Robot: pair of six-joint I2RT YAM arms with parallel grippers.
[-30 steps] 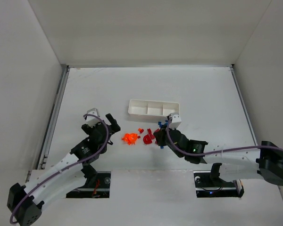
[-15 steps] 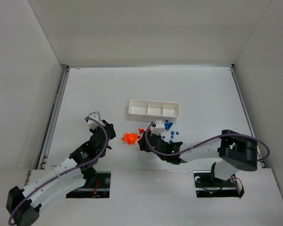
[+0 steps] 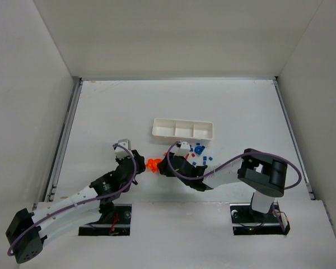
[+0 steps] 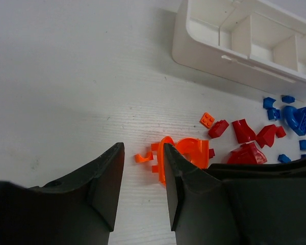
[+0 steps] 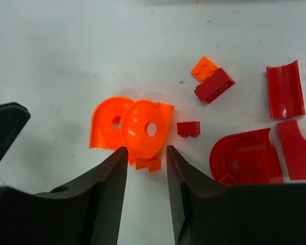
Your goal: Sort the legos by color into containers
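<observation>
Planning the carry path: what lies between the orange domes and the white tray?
Left wrist view: a small orange brick and a red brick lie near the orange domes; beyond them, bare table up to the tray.

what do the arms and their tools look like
Both the left arm and right arm have white links with black joints, and a purple cable loops along each. The left tool and right tool are black, each with two thick fingers.

The right gripper [image 5: 146, 153] holds its black jaws parted, tips flanking the lower edge of two overlapping orange plastic dome pieces [image 5: 135, 130] on the white table [image 5: 66, 61]. A small red brick [image 5: 187, 129] lies just beside them, and curved red pieces [image 5: 245, 158] lie farther right.
</observation>
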